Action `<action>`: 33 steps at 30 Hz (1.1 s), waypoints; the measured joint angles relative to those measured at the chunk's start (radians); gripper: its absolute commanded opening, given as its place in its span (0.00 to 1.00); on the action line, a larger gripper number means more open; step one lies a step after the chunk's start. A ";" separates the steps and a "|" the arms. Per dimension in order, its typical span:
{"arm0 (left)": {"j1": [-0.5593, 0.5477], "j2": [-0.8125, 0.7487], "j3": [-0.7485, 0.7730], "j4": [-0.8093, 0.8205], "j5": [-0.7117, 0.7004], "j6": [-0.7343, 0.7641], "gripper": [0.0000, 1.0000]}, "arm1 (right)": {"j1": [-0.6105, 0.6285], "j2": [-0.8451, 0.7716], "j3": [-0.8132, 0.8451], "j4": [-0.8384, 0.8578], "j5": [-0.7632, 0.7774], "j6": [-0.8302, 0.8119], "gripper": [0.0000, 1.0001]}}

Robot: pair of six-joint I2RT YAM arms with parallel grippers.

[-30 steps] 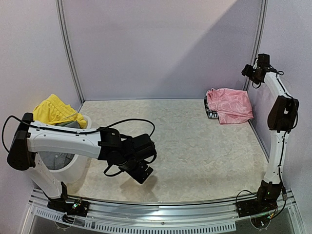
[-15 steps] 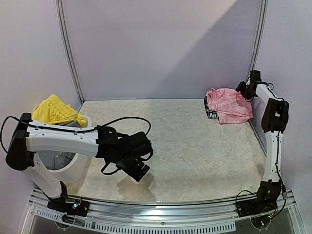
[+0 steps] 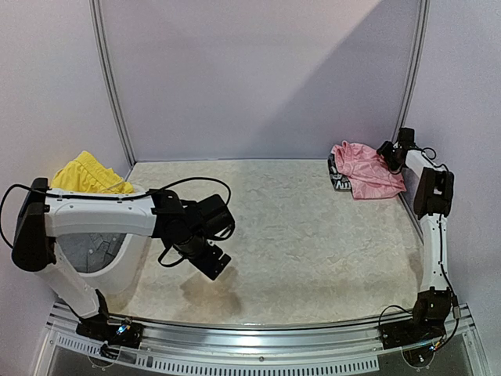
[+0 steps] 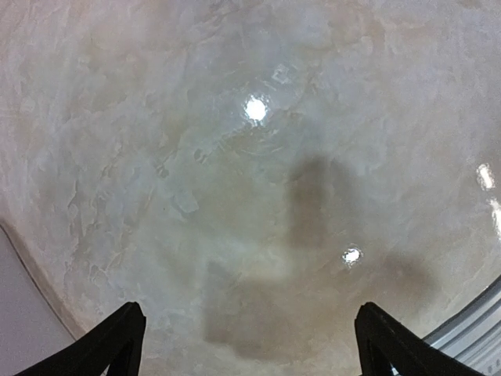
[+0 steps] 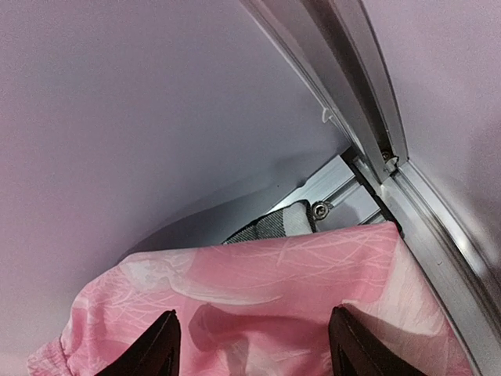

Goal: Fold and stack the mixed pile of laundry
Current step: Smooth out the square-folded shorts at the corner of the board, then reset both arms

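Observation:
The pink garment (image 3: 364,168) lies folded at the back right corner, on top of the black-and-white checked shirt (image 3: 335,177), whose edge shows in the right wrist view (image 5: 274,225). My right gripper (image 3: 388,153) is open just above the pink garment (image 5: 258,290), its fingers either side of the cloth. The yellow garment (image 3: 86,176) sits on top of the white basket (image 3: 117,270) at the left, with grey cloth (image 3: 82,252) inside. My left gripper (image 3: 205,260) is open and empty over bare table (image 4: 235,157), its fingertips (image 4: 117,337) wide apart.
The back wall and a metal corner rail (image 5: 368,102) stand right behind the pink stack. The right side wall (image 3: 470,117) is close to the right arm. The metal front rail (image 3: 258,345) runs along the table's near edge.
My right gripper has come down from high by the side wall to the pink garment. My left gripper has drifted left and back, toward the basket.

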 measured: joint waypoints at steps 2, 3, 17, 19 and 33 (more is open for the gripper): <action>0.023 0.001 0.000 0.000 0.013 0.021 0.95 | -0.002 0.019 0.008 0.032 -0.008 0.026 0.70; 0.033 0.002 0.000 0.000 0.018 0.030 0.95 | -0.002 0.027 0.008 0.044 -0.010 0.039 0.72; 0.090 0.013 0.012 0.003 0.056 0.108 0.95 | -0.002 0.021 0.007 0.107 -0.109 0.086 0.86; 0.090 0.013 0.022 0.005 0.050 0.111 0.95 | 0.000 -0.021 -0.023 0.095 -0.120 0.071 0.88; 0.090 -0.106 0.124 -0.008 -0.119 0.119 1.00 | 0.058 -0.597 -0.337 0.051 -0.192 -0.037 0.98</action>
